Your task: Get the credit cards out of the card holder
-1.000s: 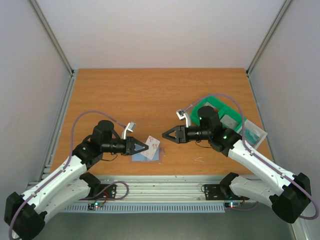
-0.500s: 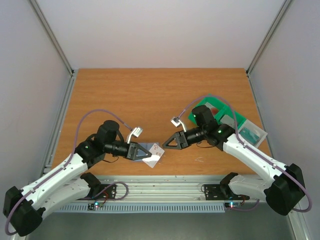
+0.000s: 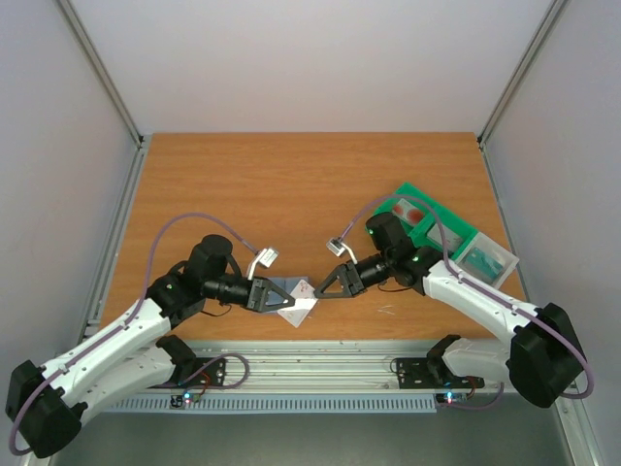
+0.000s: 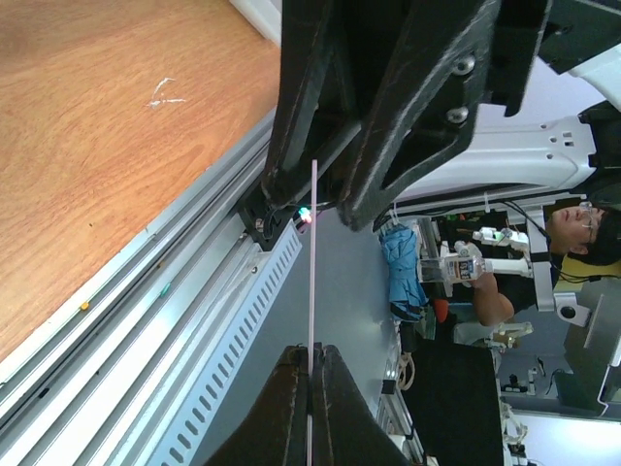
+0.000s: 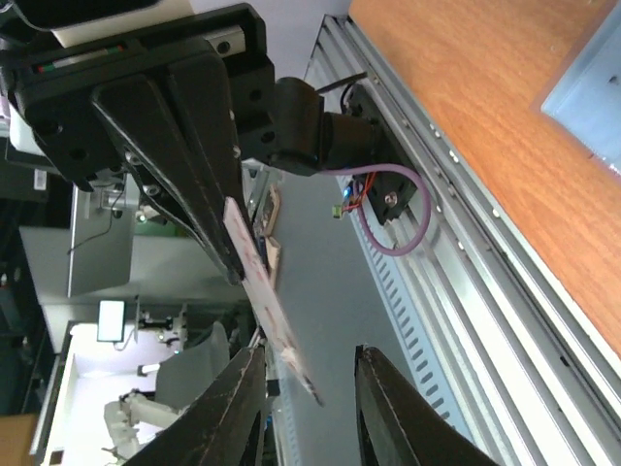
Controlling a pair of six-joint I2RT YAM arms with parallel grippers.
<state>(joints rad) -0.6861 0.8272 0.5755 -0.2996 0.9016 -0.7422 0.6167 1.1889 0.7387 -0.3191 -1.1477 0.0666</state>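
Bearing the whole scene, table (image 3: 291, 175): a wooden top lay under both robot arms.
Tray (image 3: 390, 208): a green one sat at the right, behind the right arm and well apart from the work.
Wallet (image 3: 280, 285): the blue-grey holder lay flat on the wood near the front edge, just below the left gripper (image 3: 281, 299).
Card (image 3: 299, 306): a white one, out of the wallet, hung above it between the two grippers.
Left gripper: clamped tight on one end of the card, which showed edge-on between its fingers.
Right gripper (image 3: 314, 290): its jaws stood narrowly apart, one on either side of the card's free end, not gripping.
Step in hand: a pass of the card from left to right, by the look of it.
Doing it well: the right jaws should close squarely on the flat faces, well past the edge, before the left lets go. A skewed bite could bend the thin card or flick it away.
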